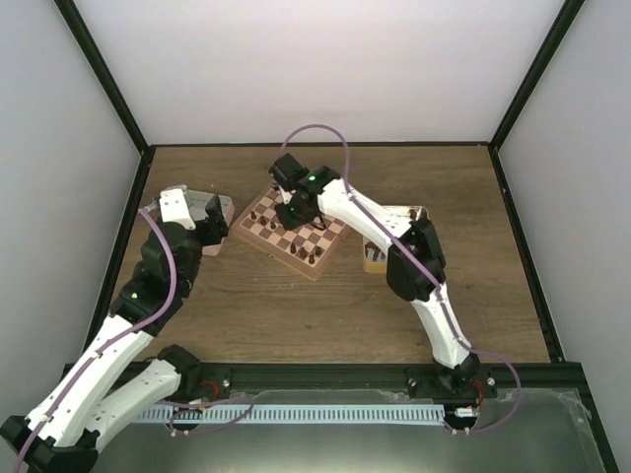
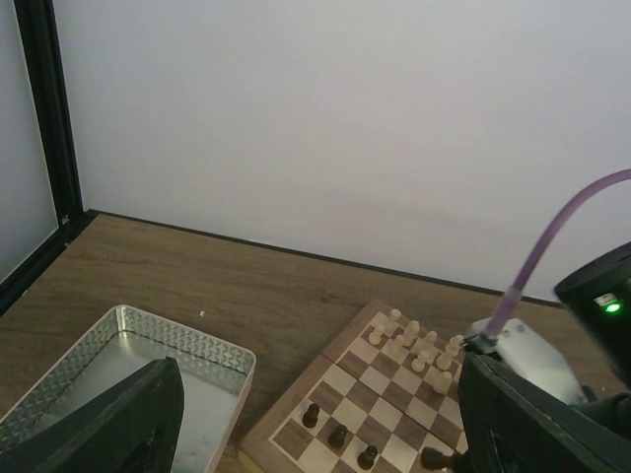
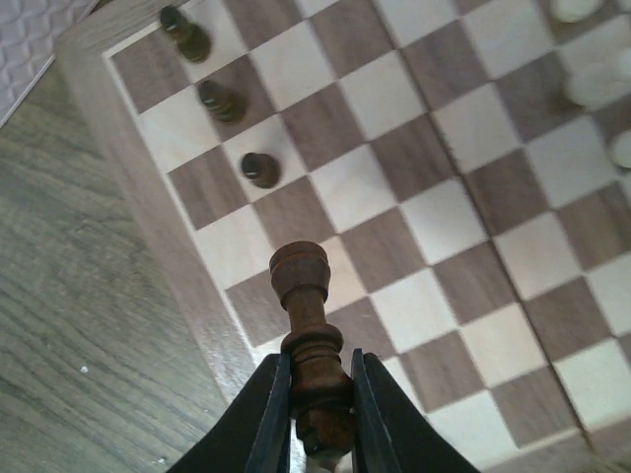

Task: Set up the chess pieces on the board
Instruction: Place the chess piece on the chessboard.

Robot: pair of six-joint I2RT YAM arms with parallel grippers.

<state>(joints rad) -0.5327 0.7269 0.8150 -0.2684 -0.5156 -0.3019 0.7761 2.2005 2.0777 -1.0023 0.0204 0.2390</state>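
Right gripper (image 3: 315, 394) fingers pinched on a dark brown chess piece (image 3: 308, 335), held over the board (image 3: 158, 197) near its tan border. Left gripper (image 2: 317, 394) fingers spread wide, near a metal tin (image 2: 59, 374).

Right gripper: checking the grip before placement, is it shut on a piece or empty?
Shut on a dark chess piece: the right gripper's fingers press both its sides, above the board.
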